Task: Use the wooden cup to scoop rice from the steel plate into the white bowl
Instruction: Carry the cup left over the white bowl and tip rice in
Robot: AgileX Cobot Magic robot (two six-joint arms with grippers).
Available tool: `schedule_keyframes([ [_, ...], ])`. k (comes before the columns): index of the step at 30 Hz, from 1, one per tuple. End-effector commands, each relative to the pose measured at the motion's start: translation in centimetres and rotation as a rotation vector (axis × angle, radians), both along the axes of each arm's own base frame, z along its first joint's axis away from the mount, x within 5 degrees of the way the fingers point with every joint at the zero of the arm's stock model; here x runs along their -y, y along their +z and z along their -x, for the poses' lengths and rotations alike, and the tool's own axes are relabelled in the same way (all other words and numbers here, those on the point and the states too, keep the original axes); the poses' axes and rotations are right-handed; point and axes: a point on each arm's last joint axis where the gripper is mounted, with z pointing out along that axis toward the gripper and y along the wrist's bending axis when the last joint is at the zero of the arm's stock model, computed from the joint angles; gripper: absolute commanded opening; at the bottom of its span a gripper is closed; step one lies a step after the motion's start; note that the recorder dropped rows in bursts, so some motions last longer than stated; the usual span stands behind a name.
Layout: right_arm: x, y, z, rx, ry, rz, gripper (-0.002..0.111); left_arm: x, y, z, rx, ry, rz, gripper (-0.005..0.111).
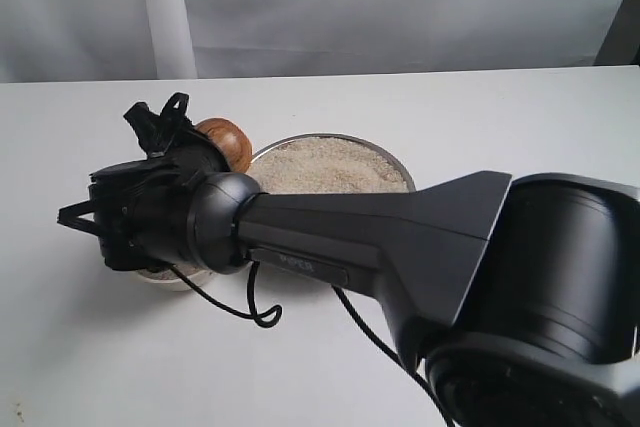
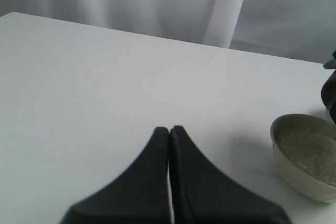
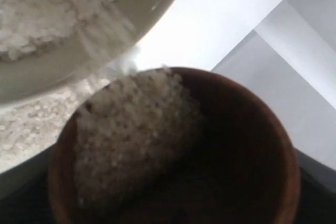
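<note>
My right gripper (image 1: pixel 203 144) reaches across to the left and is shut on the wooden cup (image 1: pixel 226 141). The cup hangs tilted above the table, between the steel plate (image 1: pixel 402 169) and the white bowl (image 1: pixel 166 276), which the wrist mostly hides. Up close, the wooden cup (image 3: pixel 247 145) is part full of rice (image 3: pixel 131 135), and blurred grains stream off its lip towards the white bowl (image 3: pixel 142 9). More rice (image 1: pixel 320 167) covers the plate. My left gripper (image 2: pixel 169 129) is shut on nothing over bare table, left of the white bowl (image 2: pixel 294 174), which holds rice.
The right arm's big black forearm (image 1: pixel 420 247) crosses the front of the table, and its cable (image 1: pixel 255 312) loops onto the surface. A grey curtain (image 1: pixel 400 7) hangs behind the table's far edge.
</note>
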Motion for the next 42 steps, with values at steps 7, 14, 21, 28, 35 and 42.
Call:
schedule_keyframes([
  [7,-0.7,1.2,1.1,0.071,0.022,0.056,0.000,0.1,0.2,0.0,0.013,-0.006,0.006,0.000],
  [14,-0.9,1.5,1.6,0.112,0.024,0.092,0.000,0.1,0.2,0.0,0.013,-0.006,0.006,0.000],
  [21,-1.4,2.0,2.0,0.170,0.063,0.128,0.000,0.1,0.2,0.0,0.013,-0.006,0.006,0.000],
  [28,-1.3,2.4,1.8,0.217,0.063,0.162,0.000,0.1,0.2,0.0,0.013,-0.006,0.006,0.000],
  [35,-1.4,2.6,1.8,0.235,0.071,0.172,0.000,0.1,0.2,0.0,0.013,-0.006,0.006,0.000],
  [42,-2.0,2.9,2.5,0.275,0.105,0.188,0.000,0.1,0.2,0.0,0.013,-0.006,0.006,0.000],
])
